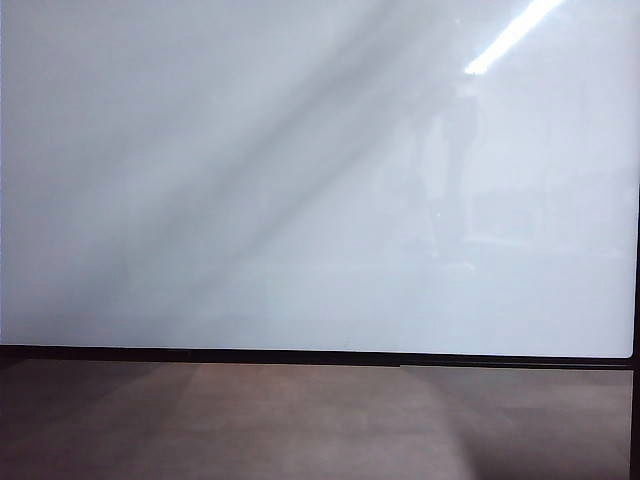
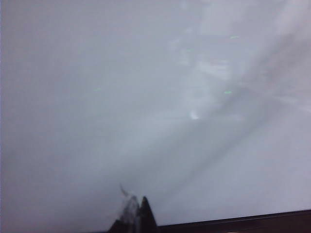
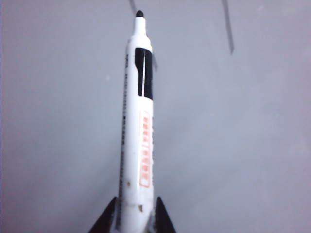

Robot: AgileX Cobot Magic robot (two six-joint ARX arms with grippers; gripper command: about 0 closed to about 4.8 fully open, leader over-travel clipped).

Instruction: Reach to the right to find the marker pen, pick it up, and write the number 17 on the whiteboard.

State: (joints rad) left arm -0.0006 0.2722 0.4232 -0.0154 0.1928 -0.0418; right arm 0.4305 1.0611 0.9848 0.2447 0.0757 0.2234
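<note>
The exterior camera looks straight at the whiteboard (image 1: 300, 180) from close by, with the desk (image 1: 300, 420) under it. Each wrist camera looks along its own pincer at the same board. The right one sits very near the marker pen (image 3: 138, 126).

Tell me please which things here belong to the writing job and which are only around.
For the job:
- whiteboard, no writing visible in the exterior view
- marker pen, uncapped, held by the right gripper

Only around:
- brown-grey surface below the board
- left gripper, holding nothing
</note>
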